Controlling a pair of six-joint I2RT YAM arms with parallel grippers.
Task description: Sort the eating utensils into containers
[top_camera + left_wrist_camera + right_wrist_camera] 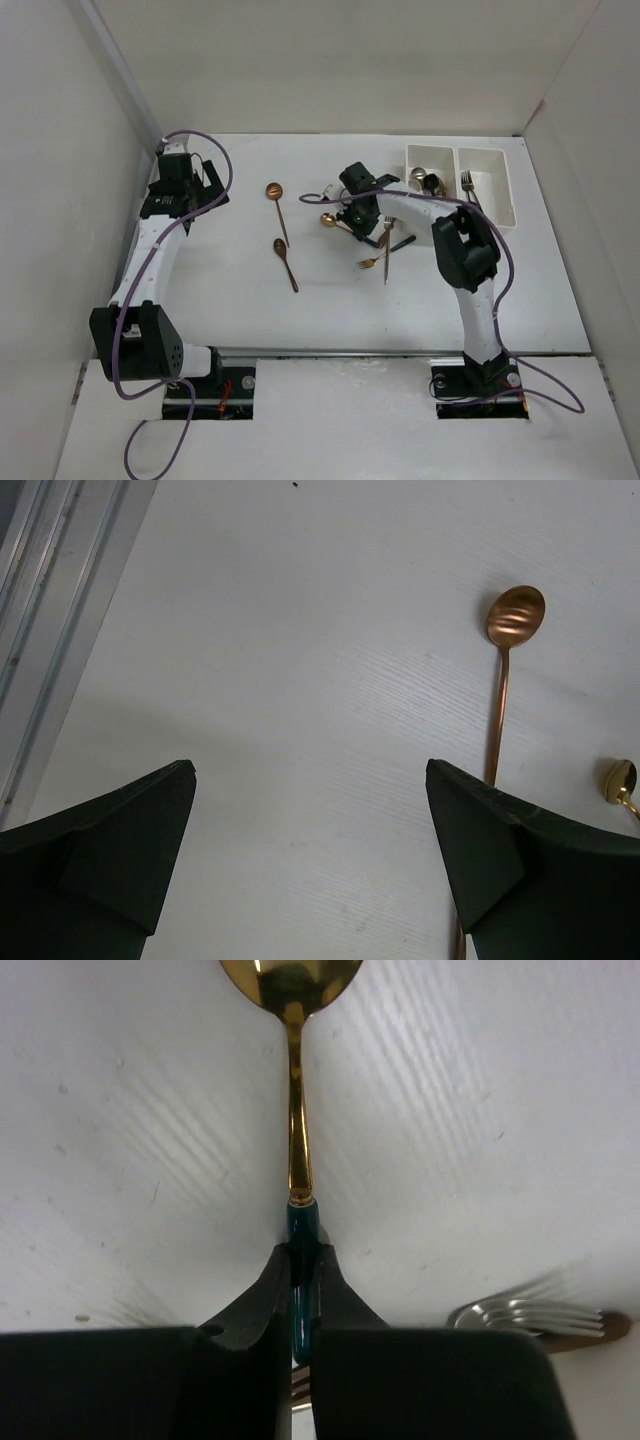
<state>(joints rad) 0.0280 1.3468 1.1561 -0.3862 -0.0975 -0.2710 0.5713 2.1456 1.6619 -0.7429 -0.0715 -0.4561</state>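
My right gripper (303,1252) is shut on the dark green handle of a gold spoon (295,1110), its bowl pointing away from me; in the top view that gripper (352,215) sits at the table's middle with the gold spoon (328,219) by it. A copper spoon and a dark brown spoon lie left of it, one also in the left wrist view (505,670). Several forks and spoons (385,250) lie crossed under the right arm. The two white bins (460,185) at the back right hold some utensils. My left gripper (310,865) is open and empty over bare table at the back left (205,180).
A silver fork's tines (530,1315) lie just right of my right fingers. The held gold spoon's bowl (622,780) shows at the left wrist view's right edge. White walls close in the table on three sides; a metal rail (50,630) runs along the left edge.
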